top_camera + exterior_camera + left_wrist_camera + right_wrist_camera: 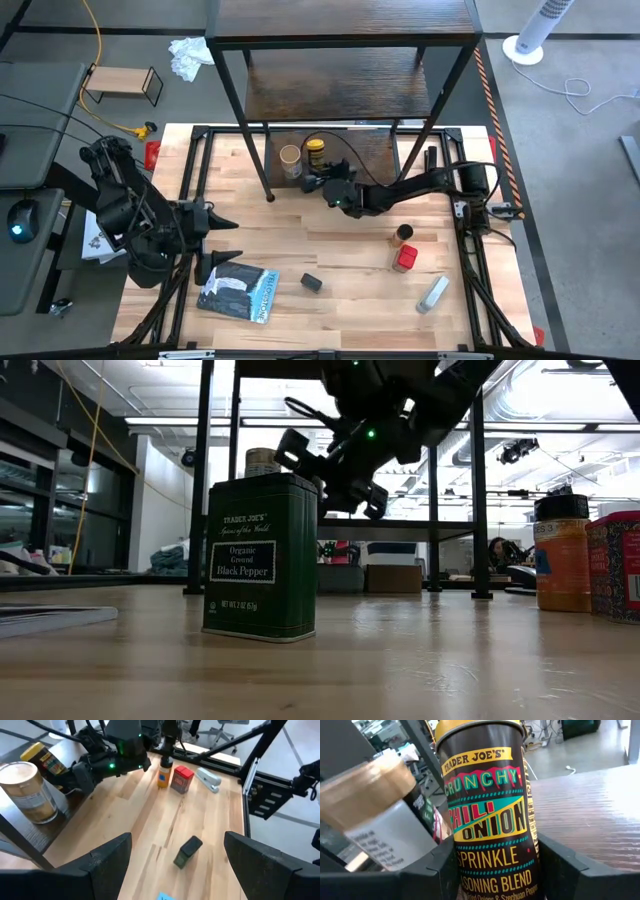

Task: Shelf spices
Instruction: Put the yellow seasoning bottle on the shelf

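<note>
Fingers of the right gripper (495, 870) stand on both sides of the yellow-lidded jar (487, 815), close against its wall, so it looks grasped; whether they press it or have just let go I cannot tell for sure. In the high view this right gripper (322, 178) reaches to the far middle of the table, where the yellow-lidded jar (315, 152) stands on the lowest board of the shelf (340, 95), just right of the tan-lidded jar (290, 158). Both jars are upright.

I judge that the step in hand is the placing of the second spice on the shelf. The next move, as I see it, calls for loosening the fingers and pulling the arm straight back toward the near side, without knocking the tan-lidded jar beside it.

Three spices wait on the table: the brown jar (403, 234) and the red one (404, 259) close together at the right, and the small black one (311, 283) near the middle.

At the near left, the left gripper (215, 238) waits with its fingers spread wide and empty.
</note>
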Motion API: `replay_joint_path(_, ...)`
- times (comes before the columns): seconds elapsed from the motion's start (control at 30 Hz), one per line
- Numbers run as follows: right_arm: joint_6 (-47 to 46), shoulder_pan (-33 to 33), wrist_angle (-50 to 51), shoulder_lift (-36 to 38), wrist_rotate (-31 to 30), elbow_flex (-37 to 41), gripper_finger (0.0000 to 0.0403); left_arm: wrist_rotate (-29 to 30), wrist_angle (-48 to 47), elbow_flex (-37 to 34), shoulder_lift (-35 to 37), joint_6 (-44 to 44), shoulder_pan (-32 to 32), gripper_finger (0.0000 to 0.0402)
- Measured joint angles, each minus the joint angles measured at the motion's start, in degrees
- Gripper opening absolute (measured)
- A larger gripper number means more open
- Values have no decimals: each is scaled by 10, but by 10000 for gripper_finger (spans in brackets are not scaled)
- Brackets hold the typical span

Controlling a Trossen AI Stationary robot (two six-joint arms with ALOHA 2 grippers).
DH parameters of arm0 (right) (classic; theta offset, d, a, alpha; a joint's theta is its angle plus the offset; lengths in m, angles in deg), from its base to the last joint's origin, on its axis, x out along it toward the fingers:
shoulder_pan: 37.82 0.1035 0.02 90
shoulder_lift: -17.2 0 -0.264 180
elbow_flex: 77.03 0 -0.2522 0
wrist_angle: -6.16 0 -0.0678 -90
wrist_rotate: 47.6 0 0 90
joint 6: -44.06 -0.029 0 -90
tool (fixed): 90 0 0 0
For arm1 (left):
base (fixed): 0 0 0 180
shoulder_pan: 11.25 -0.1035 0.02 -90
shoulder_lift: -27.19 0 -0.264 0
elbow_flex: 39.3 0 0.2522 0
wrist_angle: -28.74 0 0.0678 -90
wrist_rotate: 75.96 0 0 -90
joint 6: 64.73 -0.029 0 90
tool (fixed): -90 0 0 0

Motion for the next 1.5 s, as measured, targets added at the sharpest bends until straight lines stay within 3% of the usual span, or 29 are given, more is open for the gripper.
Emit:
replay_joint_path(0.27,50,-3,-27,-6,6,0,220,-14,-2,0,0,11,0,314)
replay_joint_path(0.6,115,9,-17,-6,65,1,239,-26,-4,0,-1,15,0,314)
replay_joint_path(0.97,106,27,50,1,58,1,240,-21,-8,0,-1,15,0,314)
replay_joint_path(1.23,69,28,154,34,95,1,239,-7,-12,0,-1,15,0,314)
replay_joint_path(1.5,38,33,232,65,114,1,203,5,-12,0,-1,15,0,314)
